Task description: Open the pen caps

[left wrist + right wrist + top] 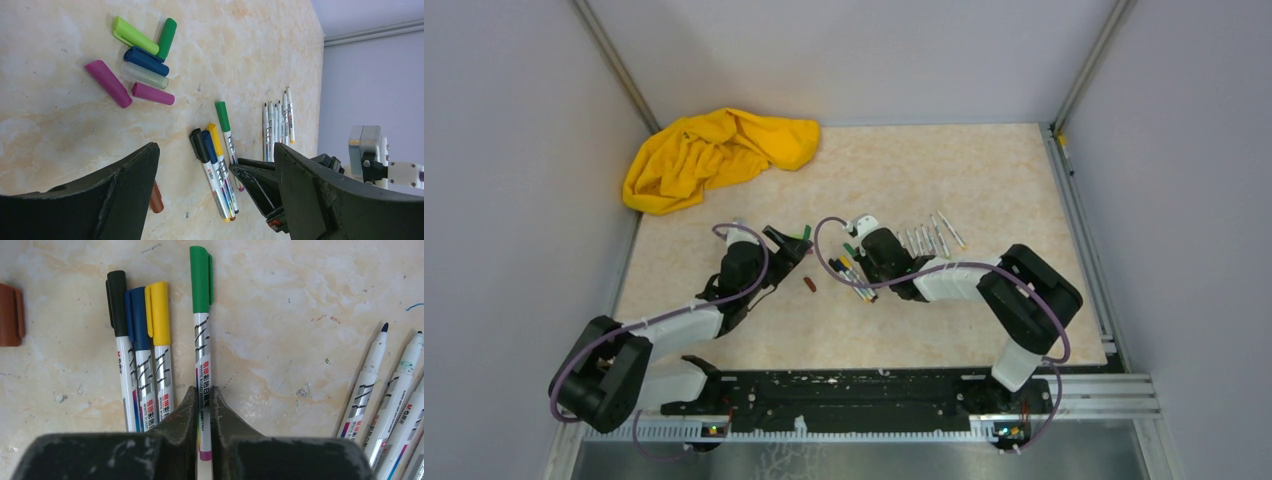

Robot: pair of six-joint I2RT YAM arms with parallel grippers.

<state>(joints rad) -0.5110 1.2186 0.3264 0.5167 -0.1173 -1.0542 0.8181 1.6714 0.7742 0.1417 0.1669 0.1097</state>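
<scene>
My right gripper [202, 390] is shut on the white barrel of a green-capped pen [202, 350], which lies on the table with its green cap [201, 280] pointing away from the fingers. Beside it lie three capped pens [142, 340] with black, blue and yellow caps. My left gripper [215, 155] is open and empty, with its jaws wide apart to the left of these pens. Several loose caps [140, 65] in green, blue, purple and clear lie in a cluster beyond it. A brown cap [156, 200] lies alone by the left finger.
Several uncapped pens [934, 238] lie in a row to the right of my right gripper [856, 262]. A large yellow cloth [714, 155] is bunched at the back left corner. Walls close in the table on three sides.
</scene>
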